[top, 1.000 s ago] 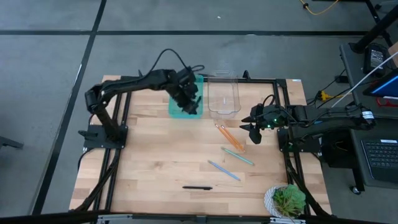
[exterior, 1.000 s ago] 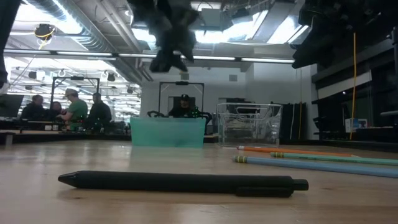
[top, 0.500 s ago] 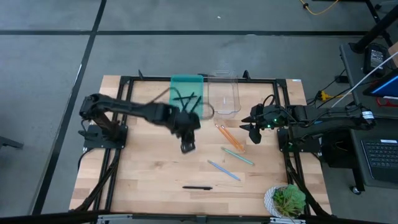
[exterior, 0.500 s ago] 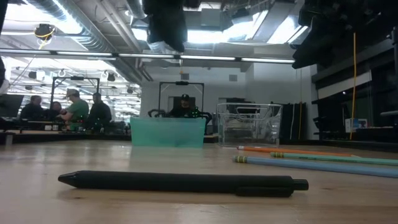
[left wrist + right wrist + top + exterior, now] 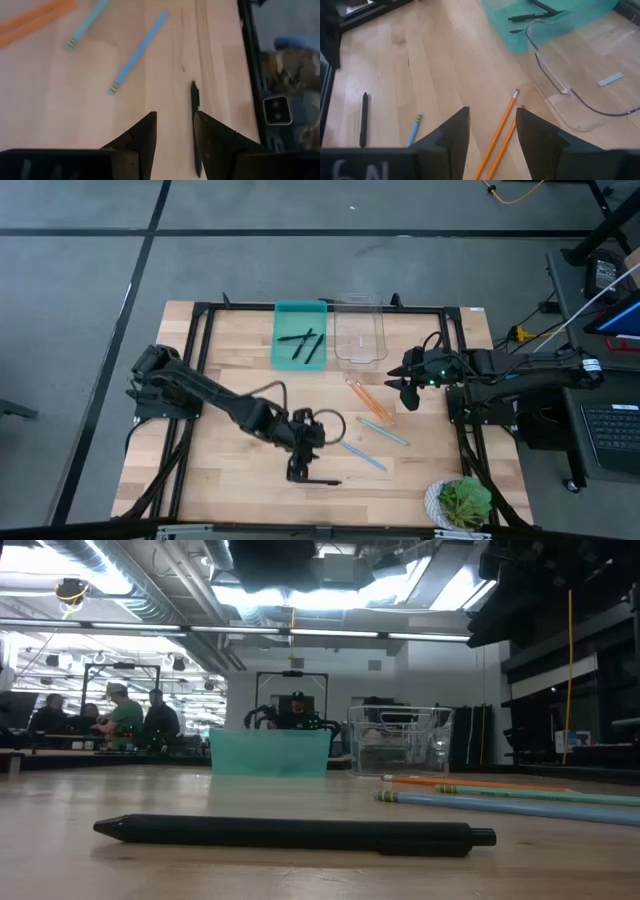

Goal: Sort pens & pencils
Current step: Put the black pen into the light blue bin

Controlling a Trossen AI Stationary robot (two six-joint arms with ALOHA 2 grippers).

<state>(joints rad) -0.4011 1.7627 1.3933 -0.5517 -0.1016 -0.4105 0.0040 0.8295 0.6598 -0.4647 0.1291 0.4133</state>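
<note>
One black pen (image 5: 318,481) lies flat near the table's near edge and fills the foreground of the low view (image 5: 290,832). My left gripper (image 5: 300,470) hovers well above its left end, open; in the left wrist view (image 5: 175,116) the pen (image 5: 195,107) runs beside and partly behind one finger. Other black pens (image 5: 303,343) lie in the teal bin (image 5: 285,320). Two orange pencils (image 5: 370,402) and two light-blue pencils (image 5: 360,453) lie flat on the table's right half. My right gripper (image 5: 403,390) waits, open (image 5: 492,111), at the right, over the orange pencils (image 5: 502,130).
A clear plastic bin (image 5: 360,335) stands next to the teal bin at the far edge; only a small label shows inside it (image 5: 610,79). A potted plant (image 5: 462,502) sits at the near right corner. People stand in the room behind the table (image 5: 120,715).
My left arm has swung from above the teal bin at the far edge across the table toward the near edge, and its gripper now hangs over the lone black pen. The pens in the teal bin, hidden by the gripper before, now show. My right arm has kept still.
</note>
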